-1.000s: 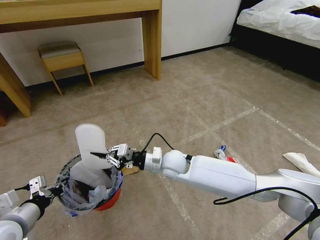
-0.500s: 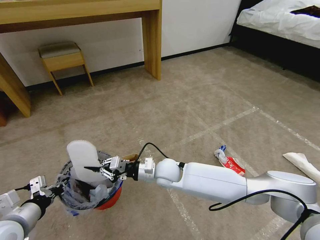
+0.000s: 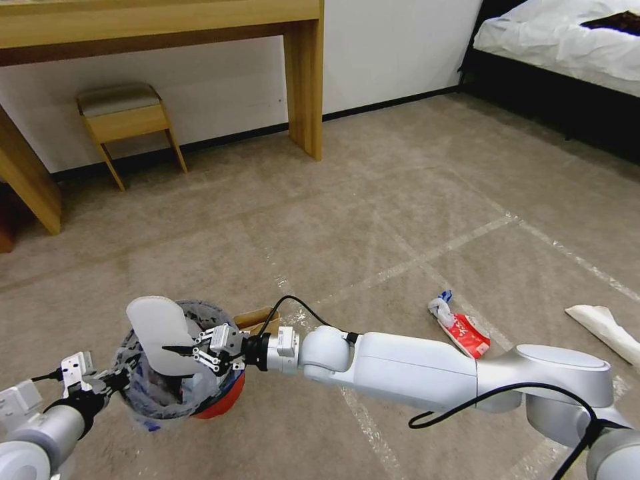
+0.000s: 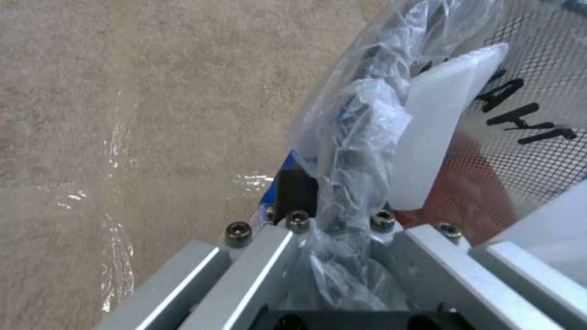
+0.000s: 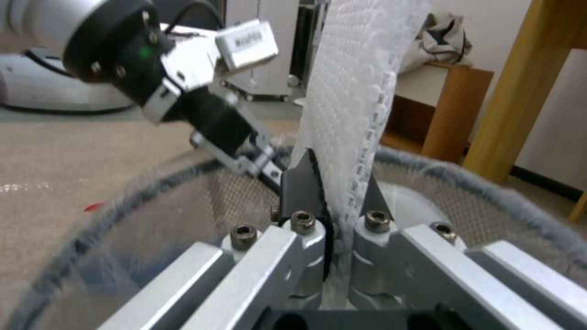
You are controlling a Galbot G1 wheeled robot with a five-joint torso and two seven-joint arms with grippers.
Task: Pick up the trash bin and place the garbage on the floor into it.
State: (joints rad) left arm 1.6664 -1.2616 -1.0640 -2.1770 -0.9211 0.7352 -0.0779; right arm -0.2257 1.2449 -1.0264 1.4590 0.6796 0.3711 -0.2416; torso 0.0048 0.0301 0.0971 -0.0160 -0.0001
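The red trash bin [image 3: 223, 399], lined with a clear bag, is at the lower left of the head view. My left gripper [image 3: 110, 381] is shut on its bagged rim [image 4: 342, 151]. A flat white slipper [image 3: 157, 327] stands upright over the bin's mouth with its lower end inside, and my right gripper [image 3: 181, 351] is shut on it. In the right wrist view the slipper [image 5: 357, 87] rises between my right gripper's [image 5: 333, 197] dark fingers, with the bin rim [image 5: 489, 192] around it. More garbage lies on the floor [image 3: 400, 200]: a red wrapper [image 3: 468, 333], a brown paper bag [image 3: 259, 319] and a white piece [image 3: 603, 327].
A wooden desk leg [image 3: 303, 87] and a small stool [image 3: 127, 115] stand against the back wall. A bed [image 3: 567, 47] with a dark base fills the far right. Clear tape lines [image 3: 427, 257] cross the carpet.
My right gripper has carried the slipper down and to the left, lowering it into the bin's mouth. The left gripper and the bin have stayed in place.
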